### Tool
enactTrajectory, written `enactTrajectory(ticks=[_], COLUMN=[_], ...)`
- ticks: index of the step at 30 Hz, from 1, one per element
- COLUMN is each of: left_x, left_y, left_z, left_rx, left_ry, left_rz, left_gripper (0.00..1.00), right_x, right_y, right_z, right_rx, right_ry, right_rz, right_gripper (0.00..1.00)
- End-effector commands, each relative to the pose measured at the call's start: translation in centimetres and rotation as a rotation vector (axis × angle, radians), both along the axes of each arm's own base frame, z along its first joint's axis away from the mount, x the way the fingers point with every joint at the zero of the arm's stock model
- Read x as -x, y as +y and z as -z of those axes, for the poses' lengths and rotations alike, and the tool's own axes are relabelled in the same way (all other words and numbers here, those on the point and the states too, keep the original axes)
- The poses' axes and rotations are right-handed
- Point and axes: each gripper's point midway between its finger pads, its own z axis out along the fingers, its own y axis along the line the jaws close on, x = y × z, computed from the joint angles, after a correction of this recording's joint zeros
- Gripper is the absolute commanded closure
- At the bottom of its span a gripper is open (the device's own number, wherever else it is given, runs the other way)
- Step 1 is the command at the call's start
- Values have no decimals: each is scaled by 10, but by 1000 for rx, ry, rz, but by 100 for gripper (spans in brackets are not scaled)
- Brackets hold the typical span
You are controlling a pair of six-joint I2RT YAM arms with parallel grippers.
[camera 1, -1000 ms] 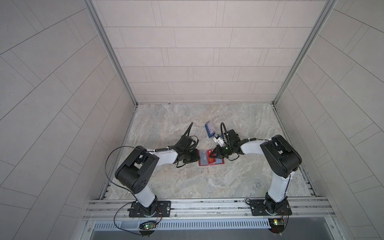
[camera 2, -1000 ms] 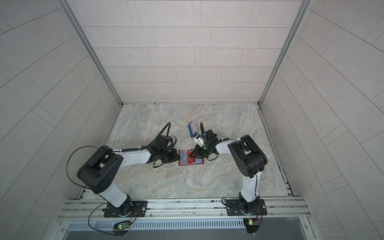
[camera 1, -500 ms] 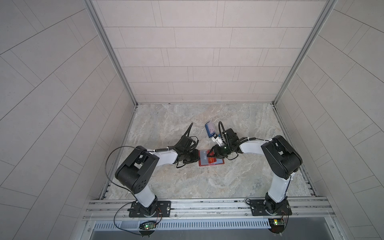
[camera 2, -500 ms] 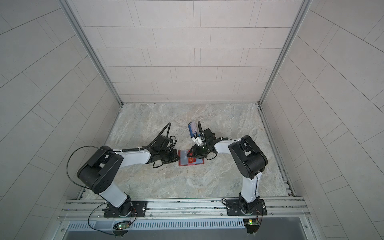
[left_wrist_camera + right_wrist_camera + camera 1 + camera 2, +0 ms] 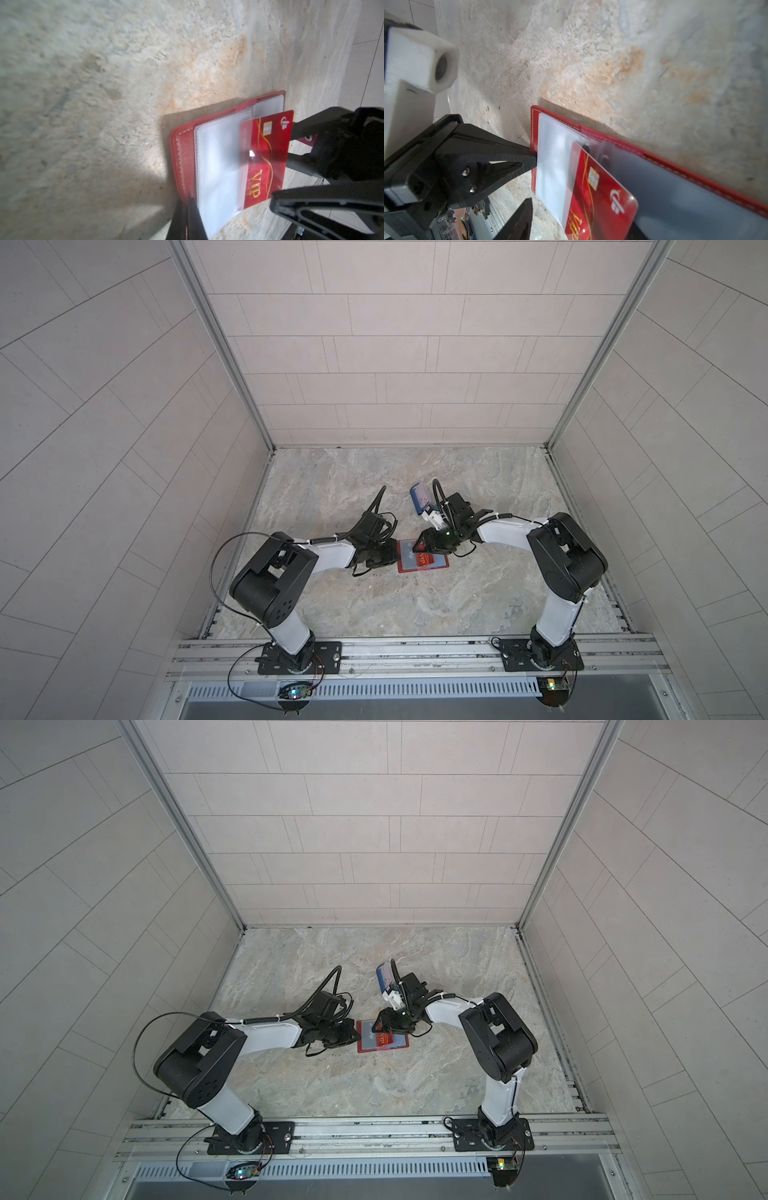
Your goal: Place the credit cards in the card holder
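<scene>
Red card holder [image 5: 184, 158] lay open at the middle of the bench [image 5: 374, 497], the red VIP card [image 5: 264, 158] part-way inside a clear sleeve [image 5: 218, 166]. The left gripper [image 5: 392, 556] had its jaws pinched shut on the holder's left edge. The right gripper [image 5: 419, 548] held its jaws apart at the card's right edge, clamping nothing.

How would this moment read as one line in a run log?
left gripper: shut on card holder sleeve | right gripper: open | red card: partly in sleeve
</scene>
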Motion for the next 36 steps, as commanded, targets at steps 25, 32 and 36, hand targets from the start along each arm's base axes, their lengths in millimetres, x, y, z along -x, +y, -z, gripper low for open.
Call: enactTrajectory(ticks=[25, 32, 36], left_x=[17, 16, 16], left_y=[9, 9, 10], left_z=[11, 11, 11], left_rx=[-40, -41, -42], left_ry=[51, 52, 52], left_rz=[5, 2, 2], left_gripper=[100, 100, 100], right_x=[-1, 3, 4], right_y=[-53, -55, -54], right_z=[-5, 5, 11], right_rx=[409, 491, 513], right_ry=[-178, -171, -162], right_rz=[18, -12, -17], right_gripper=[53, 82, 90])
